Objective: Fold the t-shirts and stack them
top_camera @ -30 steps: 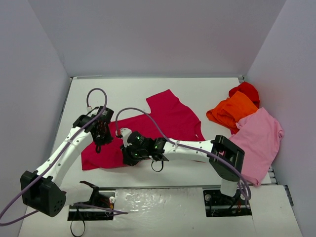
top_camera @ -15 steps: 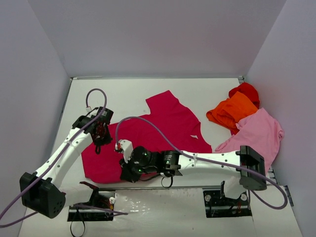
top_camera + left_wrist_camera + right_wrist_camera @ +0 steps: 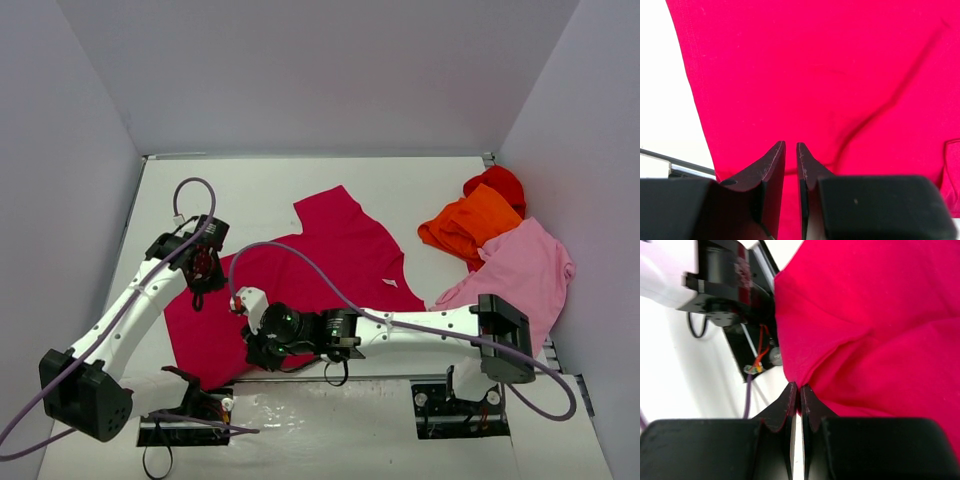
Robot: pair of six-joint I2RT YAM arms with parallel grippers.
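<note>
Though mostly flat, crimson t-shirt tight in right claw.

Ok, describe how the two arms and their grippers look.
Both the left arm and right arm have slim white links with chunky black joint housings. A purple cable loops along each. The left gripper and right gripper are matte black, with flat fingers tapering to points.
</note>
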